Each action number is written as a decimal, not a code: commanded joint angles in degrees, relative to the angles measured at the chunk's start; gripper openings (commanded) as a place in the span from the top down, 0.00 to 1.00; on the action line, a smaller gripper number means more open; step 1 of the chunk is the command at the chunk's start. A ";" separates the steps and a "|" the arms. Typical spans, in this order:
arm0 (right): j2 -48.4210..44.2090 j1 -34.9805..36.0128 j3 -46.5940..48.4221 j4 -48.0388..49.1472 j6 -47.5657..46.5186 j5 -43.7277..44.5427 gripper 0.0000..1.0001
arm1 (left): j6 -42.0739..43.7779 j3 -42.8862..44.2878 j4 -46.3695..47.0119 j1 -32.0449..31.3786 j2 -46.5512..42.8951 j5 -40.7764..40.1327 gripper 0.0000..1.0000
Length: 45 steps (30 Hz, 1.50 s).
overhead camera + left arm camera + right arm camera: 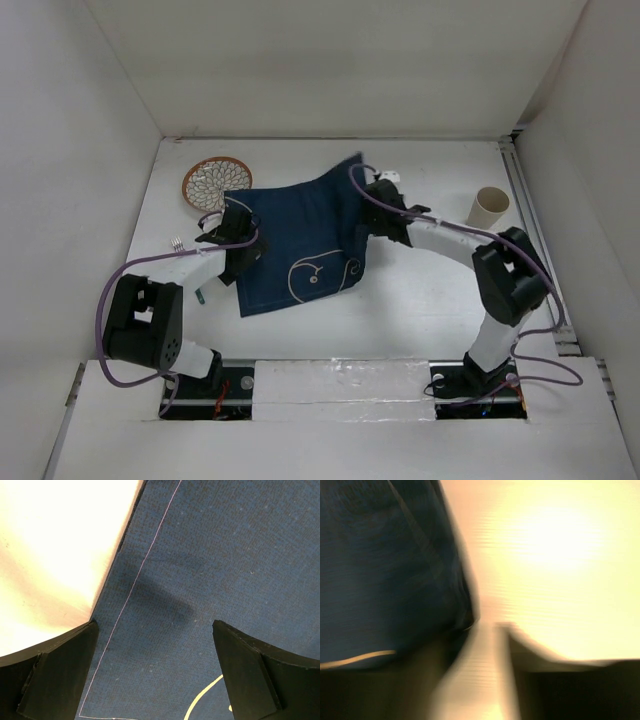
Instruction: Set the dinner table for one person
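- Top external: table (pixel 420 300) is lying under everything, placemat (pixel 300 240) sitting mid-table (slightly askew).
- Plate (pixel 216 182) is resting at 10 o'clock, cup (pixel 491 206) at 2 o'clock.
- Left gripper (pixel 228 226) is holding its fingers spread over the placemat's 9 o'clock edge.
- Right gripper (pixel 380 190) is moving at the 1 o'clock corner; it is opening to let go.

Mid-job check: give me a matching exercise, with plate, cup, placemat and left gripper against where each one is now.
Things:
1 plate
2 cup
3 placemat
4 left gripper

Places:
A far right of the dinner table
B open, above the placemat's left edge
C far left
D centre, lying askew

Pairs: 1-C; 2-A; 3-D; 4-B
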 commanded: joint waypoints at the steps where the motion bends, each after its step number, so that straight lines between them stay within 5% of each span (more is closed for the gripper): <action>1: -7.64 -0.60 -4.06 1.72 3.97 8.62 0.13 | -0.86 -3.02 -2.46 -0.05 1.87 0.39 0.00; 3: -11.17 3.34 -4.68 3.13 3.27 11.78 0.00 | -0.86 -3.02 -2.46 -0.05 1.35 -0.23 0.00; 13: 12.79 9.25 22.18 -12.83 1.92 17.49 0.00 | -0.86 -1.08 -3.60 -0.05 1.35 -0.75 0.00; 16: 10.81 9.25 21.26 -13.93 4.50 20.85 0.00 | -0.86 -1.08 -4.13 -0.05 1.35 -1.27 0.00; 20: 9.29 6.79 18.86 -4.17 -3.21 9.10 0.00 | -0.86 -1.08 -4.13 -0.05 1.35 -1.81 0.00; 27: 23.09 1.26 32.40 -15.41 -5.96 -0.76 0.00 | -0.86 0.75 -4.13 -0.05 2.49 -1.10 0.00; 32: 24.33 -4.18 30.74 -18.39 -4.81 -6.73 0.00 | 0.37 3.91 -4.66 -0.05 3.63 0.03 0.00; 45: 20.46 -10.17 22.66 -21.74 -2.71 -5.34 0.00 | -2.09 18.94 -7.65 -10.06 16.62 1.19 0.00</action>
